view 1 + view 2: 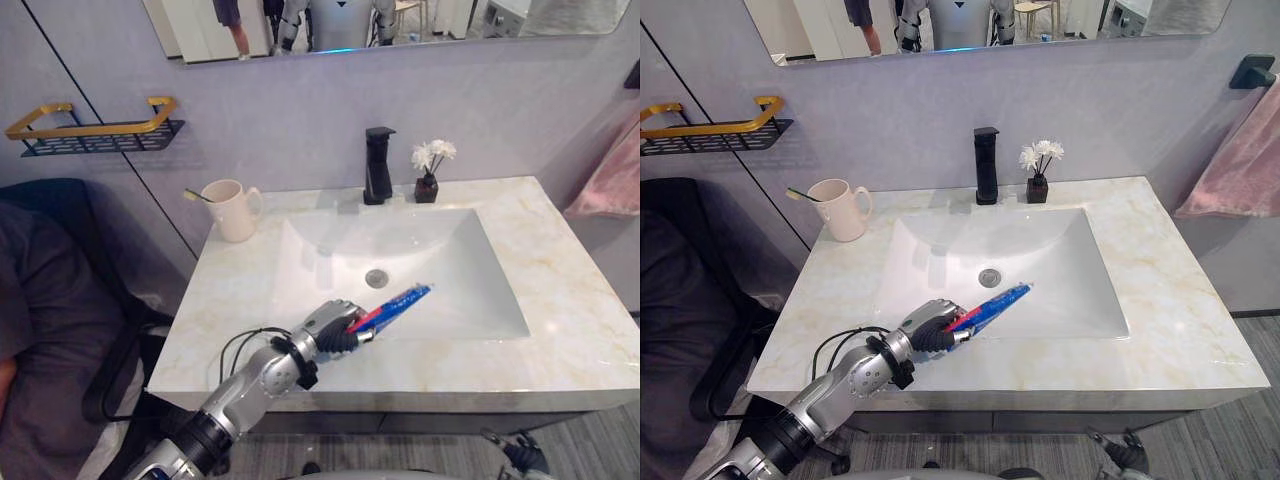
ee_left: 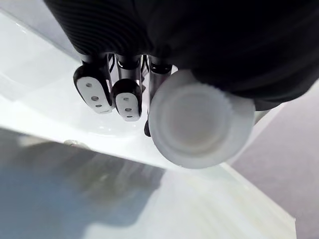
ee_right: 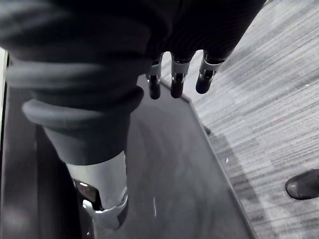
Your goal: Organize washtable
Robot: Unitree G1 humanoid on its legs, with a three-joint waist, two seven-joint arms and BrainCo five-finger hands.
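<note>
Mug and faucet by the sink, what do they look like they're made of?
The mug looks like glazed cream ceramic, going by its thick wall and soft sheen. The faucet looks like matte black metal, probably coated, with flat square edges and hardly any glare.

Print on the toothpaste tube (image 1: 400, 303) seems too small to read.

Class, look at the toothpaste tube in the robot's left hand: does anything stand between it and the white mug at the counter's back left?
Nothing visible does. The left hand holds the toothpaste tube over the basin front rim; mostly open basin lies between it and the mug, which holds a toothbrush.
</note>
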